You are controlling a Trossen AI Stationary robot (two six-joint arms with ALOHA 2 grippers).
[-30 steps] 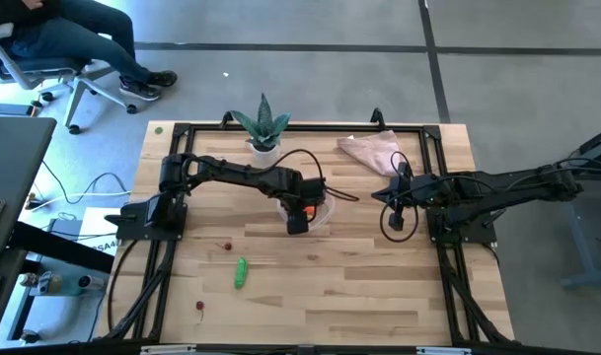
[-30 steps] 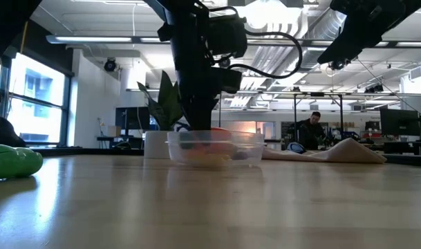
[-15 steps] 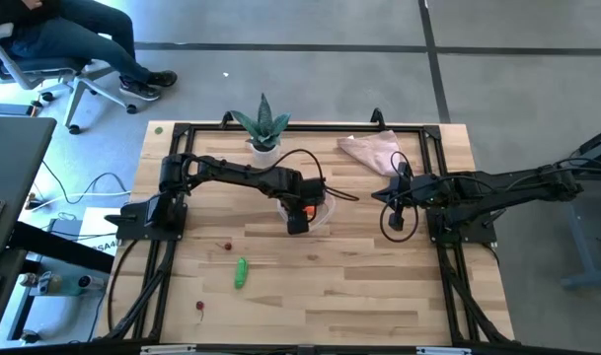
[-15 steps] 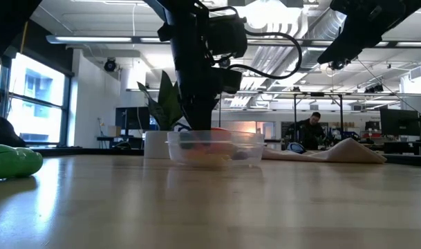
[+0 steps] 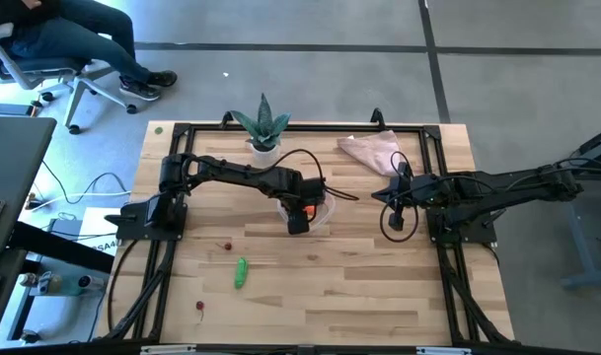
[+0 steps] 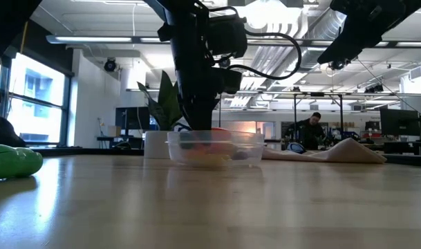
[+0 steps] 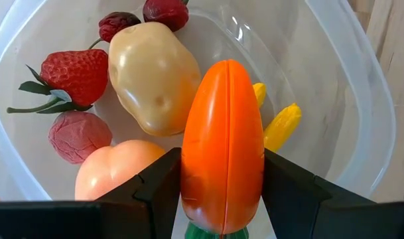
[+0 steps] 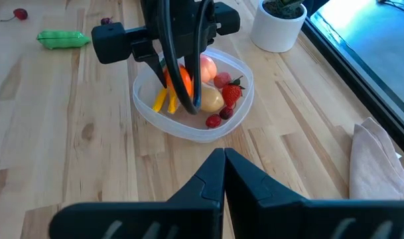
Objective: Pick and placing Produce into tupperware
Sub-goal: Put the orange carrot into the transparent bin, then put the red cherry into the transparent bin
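Left gripper [image 7: 221,192] clamps the carrot [image 7: 223,143] low over the tub [image 5: 323,207] mid-table, at the placing step; next, release it beside the potato [image 7: 152,76]; right gripper [image 8: 223,174] waits closed

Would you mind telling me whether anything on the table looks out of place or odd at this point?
Nothing looks damaged or spilled. The left end effector holds the orange carrot over the tupperware. A green cucumber and two small red berries lie loose on the table, outside the container.
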